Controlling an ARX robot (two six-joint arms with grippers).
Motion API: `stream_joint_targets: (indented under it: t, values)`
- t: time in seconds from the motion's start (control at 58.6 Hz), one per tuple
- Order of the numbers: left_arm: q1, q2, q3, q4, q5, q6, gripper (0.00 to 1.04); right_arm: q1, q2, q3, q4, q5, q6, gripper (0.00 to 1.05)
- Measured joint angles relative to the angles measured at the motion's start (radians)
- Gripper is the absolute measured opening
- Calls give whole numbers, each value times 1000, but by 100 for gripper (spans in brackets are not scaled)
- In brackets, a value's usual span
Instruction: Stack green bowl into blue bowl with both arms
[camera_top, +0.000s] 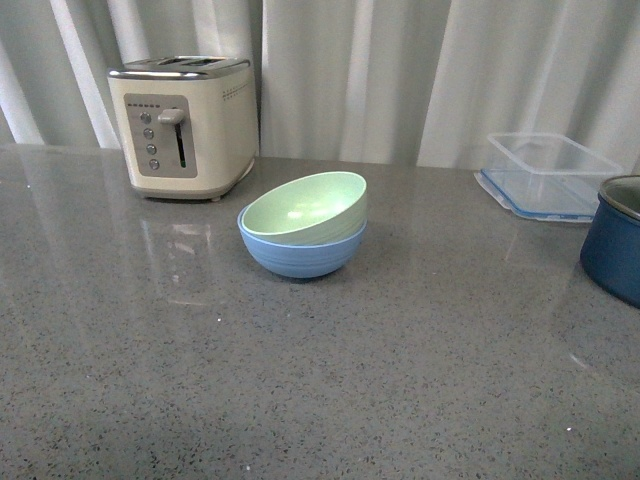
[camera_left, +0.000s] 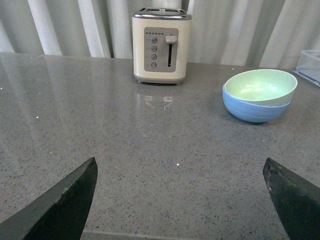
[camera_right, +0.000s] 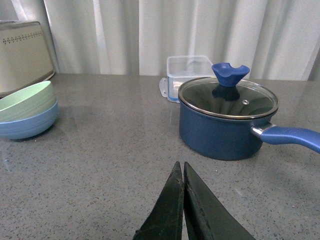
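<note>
Mint-green bowl (camera_top: 305, 208) sitting tilted inside sky-blue bowl (camera_top: 303, 254) beside toaster (camera_top: 184, 125); left gripper (camera_left: 182, 200) gaping wide, right gripper (camera_right: 183, 200) pinched closed on nothing; keeping both clear, avoiding nudging stack.

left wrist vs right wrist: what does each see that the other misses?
Left wrist only: the toaster's control panel and the left gripper, open with its fingers spread wide. Right wrist only: the navy pot with its glass lid, and the right gripper, shut and empty. Both: the green bowl nested in the blue bowl, the clear container, the grey countertop and the curtain.
</note>
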Motion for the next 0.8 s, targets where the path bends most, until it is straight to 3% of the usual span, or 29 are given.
stream_joint_targets:
  t: [0.512,0.615,0.802]
  values:
    - [0,0,0,0,0,0,98,0,-182,0,-182,0,0,1]
    - [0,0,0,0,0,0,98,0,-307,0,-341,-1,0,1]
    - [0,0,0,0,0,0,98,0,-345,0,-352,-1,0,1]
